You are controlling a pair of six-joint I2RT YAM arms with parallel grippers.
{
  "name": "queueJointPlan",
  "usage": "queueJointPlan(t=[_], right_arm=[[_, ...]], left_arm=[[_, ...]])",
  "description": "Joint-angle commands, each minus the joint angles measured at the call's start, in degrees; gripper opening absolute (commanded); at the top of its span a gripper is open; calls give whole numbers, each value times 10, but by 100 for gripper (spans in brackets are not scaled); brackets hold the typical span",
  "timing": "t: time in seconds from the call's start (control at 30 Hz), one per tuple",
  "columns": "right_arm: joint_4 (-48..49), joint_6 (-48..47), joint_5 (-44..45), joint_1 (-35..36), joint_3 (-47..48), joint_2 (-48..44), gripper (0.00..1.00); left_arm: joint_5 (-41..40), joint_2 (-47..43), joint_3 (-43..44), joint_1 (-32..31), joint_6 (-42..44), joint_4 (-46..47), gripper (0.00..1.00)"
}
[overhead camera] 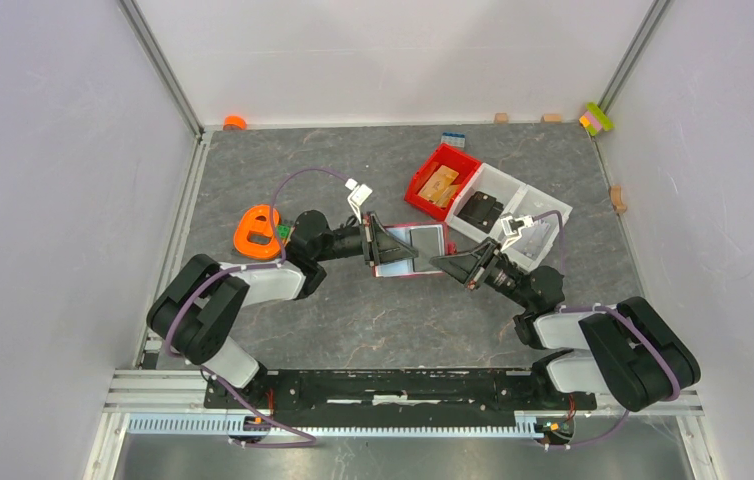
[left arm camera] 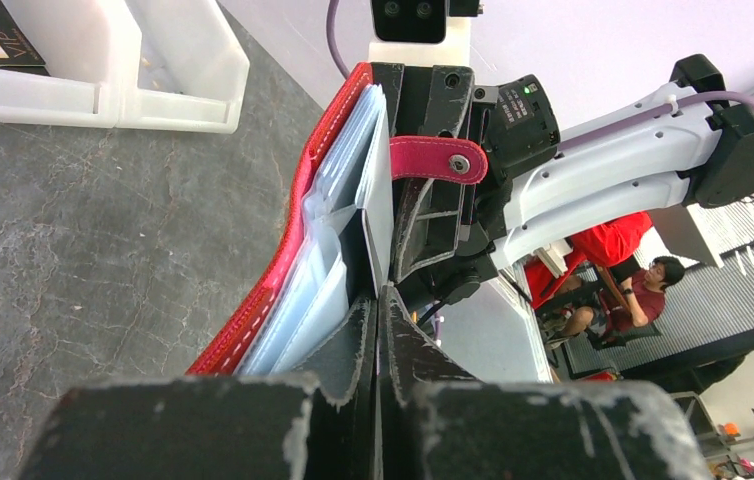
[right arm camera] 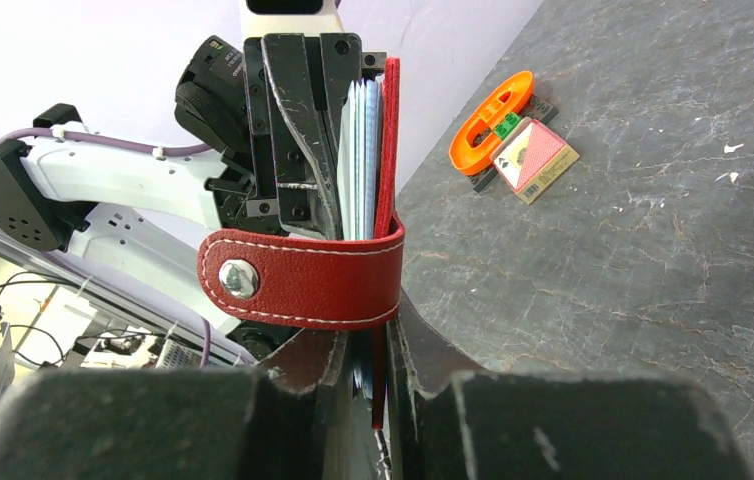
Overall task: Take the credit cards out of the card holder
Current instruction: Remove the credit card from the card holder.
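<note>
The dark red card holder (overhead camera: 411, 245) hangs open above the table's middle, between both grippers. My right gripper (overhead camera: 443, 262) is shut on its lower edge (right arm camera: 383, 330), just under the red snap strap (right arm camera: 303, 275). Light blue plastic sleeves lie against the red cover (left arm camera: 293, 240). A thin grey card (left arm camera: 380, 170) stands apart from them and runs down into my left gripper (left arm camera: 381, 295), which is shut on its edge. In the right wrist view the left fingers (right arm camera: 298, 120) lie flat against the stack of sleeves.
A bright red bin (overhead camera: 443, 180) with tan wooden pieces and a white divided tray (overhead camera: 513, 215) stand behind the holder. An orange ring (overhead camera: 258, 232) and a small card box (right arm camera: 533, 160) lie to the left. Small blocks (overhead camera: 598, 118) line the back wall.
</note>
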Motion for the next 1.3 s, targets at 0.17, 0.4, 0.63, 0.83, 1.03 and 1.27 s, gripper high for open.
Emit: queueJointPlan(t=[0.17,0.4,0.63,0.83,1.03,1.27], right_arm=[[85,-5,-25,-6,2,-20,32],[83,-7,-23,-15,-3,-20,26],[85,-2,-17,-29,-12,-23,22],[84,4,-9,-44,-22,-22,7],[77,6,-5,-53,-26,-23,0],[56,3,5,-68,-38,-37,0]], left_arm=[[0,6,18,1,2,-15,2],[9,27,29,3,-11,-23,2],[4,25,28,8,-11,-35,2],[1,25,22,17,-18,-30,3],[-1,26,19,22,-26,-24,9],[10,43,17,27,-56,19,14]])
